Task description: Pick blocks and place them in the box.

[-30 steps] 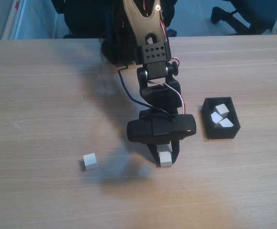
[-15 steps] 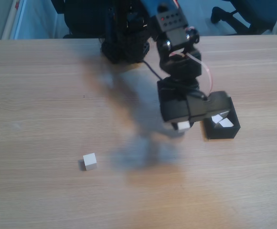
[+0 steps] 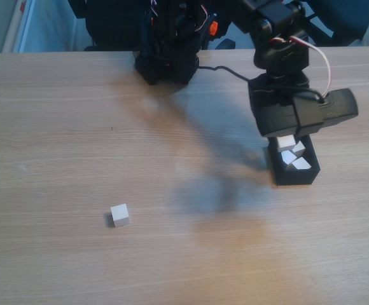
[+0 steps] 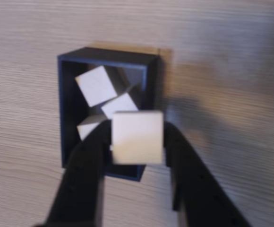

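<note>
pale wood bench [image 3: 57, 114] under everything. i count three blocks [image 4: 99, 85] already lying in the black box [image 4: 67, 109], and my end effector [image 4: 137, 142] is pinching a fourth block [image 4: 138, 137] right above the box's near edge. one last block [image 3: 119, 215] sits alone, well apart to the left in the fixed view. i judge the box crowded: little free floor remains, so the release wants centring. the open bench around the stray block leaves plenty of room.
</note>
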Controlling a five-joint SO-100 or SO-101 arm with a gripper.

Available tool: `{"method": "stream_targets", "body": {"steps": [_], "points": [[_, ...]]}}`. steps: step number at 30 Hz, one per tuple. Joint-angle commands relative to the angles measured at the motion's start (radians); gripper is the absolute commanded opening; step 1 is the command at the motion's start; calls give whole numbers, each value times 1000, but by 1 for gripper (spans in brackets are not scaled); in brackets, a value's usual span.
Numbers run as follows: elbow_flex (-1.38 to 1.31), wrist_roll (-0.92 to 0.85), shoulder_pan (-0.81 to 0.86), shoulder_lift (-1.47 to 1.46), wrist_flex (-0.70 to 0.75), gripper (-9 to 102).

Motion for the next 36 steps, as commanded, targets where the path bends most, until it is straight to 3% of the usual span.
{"method": "stream_targets", "body": {"steps": [1, 12, 22, 31, 36], "points": [[-97, 34, -15, -15, 9, 9], [-187, 74, -32, -83, 63, 17], [-72, -14, 164, -25, 75, 0], [213, -337, 410, 161, 38, 2], [379, -508, 520, 272, -107, 6]]}}
